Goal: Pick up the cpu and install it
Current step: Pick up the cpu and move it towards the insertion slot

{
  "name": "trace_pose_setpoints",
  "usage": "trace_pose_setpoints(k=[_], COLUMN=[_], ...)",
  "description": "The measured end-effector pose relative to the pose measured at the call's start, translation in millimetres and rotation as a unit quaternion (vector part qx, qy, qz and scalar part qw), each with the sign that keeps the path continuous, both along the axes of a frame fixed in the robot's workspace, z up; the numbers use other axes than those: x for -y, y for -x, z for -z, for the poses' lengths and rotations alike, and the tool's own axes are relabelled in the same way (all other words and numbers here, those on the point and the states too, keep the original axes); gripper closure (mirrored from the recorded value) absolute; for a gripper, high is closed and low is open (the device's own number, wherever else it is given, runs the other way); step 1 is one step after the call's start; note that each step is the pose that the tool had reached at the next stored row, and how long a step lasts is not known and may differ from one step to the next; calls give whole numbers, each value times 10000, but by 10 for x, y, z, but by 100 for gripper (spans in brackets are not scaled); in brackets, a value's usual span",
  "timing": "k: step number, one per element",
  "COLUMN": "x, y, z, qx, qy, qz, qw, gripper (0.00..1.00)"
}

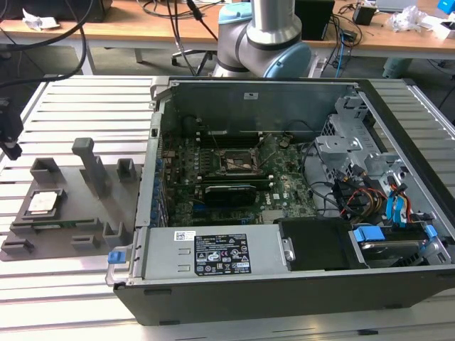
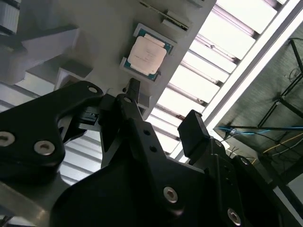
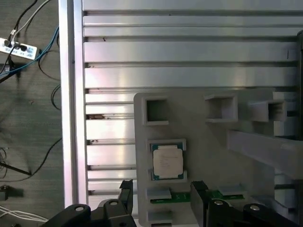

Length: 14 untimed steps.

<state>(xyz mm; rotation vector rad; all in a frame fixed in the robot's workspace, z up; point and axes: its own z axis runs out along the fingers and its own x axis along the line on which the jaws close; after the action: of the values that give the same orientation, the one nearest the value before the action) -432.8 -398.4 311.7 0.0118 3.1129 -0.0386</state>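
Exterior view: cpu (image 1: 43, 202) lies flat in grey holder (image 1: 75, 213) on exterior view's left, well apart from open pc case (image 1: 298, 298). Second wrist view: gripper (image 2: 163, 106) part open, empty, hovering near cpu. First wrist view: cpu prob. light, stiff, fragile underneath; take by opposite edges.

Slatted aluminium table (image 1: 85, 96), pale ribs running across. Two things sat directly on it: a flat grey holder plate (image 1: 78, 209) toward the exterior view's left, and an open computer case (image 1: 270, 295) just beside it, lying on its side and taking up the middle and right. The plate bore raised blocks and pockets. The cpu (image 1: 43, 202) lay flat in one shallow recess.
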Motion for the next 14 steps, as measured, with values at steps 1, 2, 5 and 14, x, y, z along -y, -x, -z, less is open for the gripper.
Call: trace_pose_setpoints(k=[1,2,5,14], x=[0,-1,0,0], y=[-4,-10,-21,-28], z=[9,23,84,280], qx=[-1,0,-2,-6], qy=[2,6,19,25], qz=[-29,-62,-143,-315], qw=[10000,10000,9999,9995], gripper=[40,40,40,40])
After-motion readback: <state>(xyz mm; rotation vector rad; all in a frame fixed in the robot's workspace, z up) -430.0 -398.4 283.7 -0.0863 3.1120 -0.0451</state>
